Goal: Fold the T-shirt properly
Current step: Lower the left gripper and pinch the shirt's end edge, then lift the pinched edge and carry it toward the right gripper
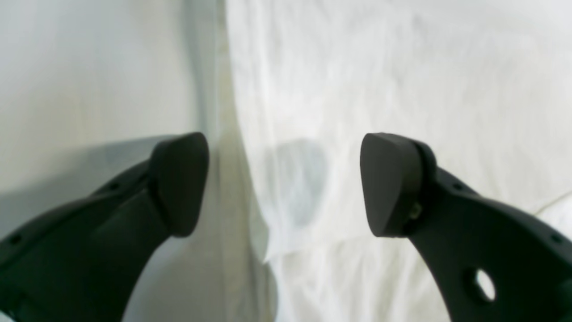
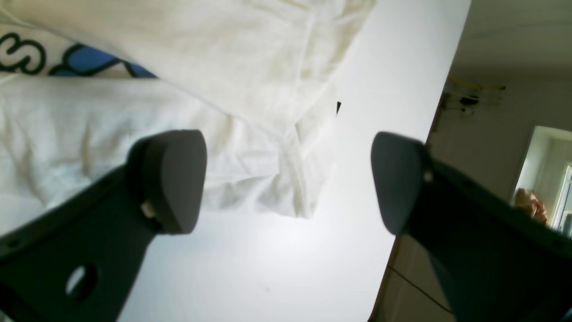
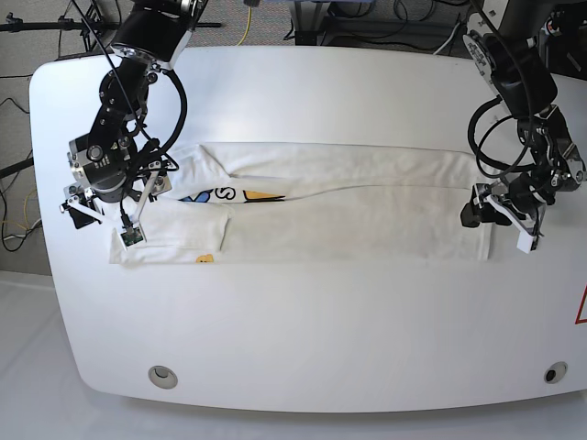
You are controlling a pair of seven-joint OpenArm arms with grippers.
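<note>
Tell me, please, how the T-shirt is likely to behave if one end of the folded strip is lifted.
The T-shirt looks thin and creased, so it would probably droop limply instead of staying flat. Its folded layers lie loose, so they may well slide apart or unfold. On the smooth white table, a push would likely bunch it up.
</note>
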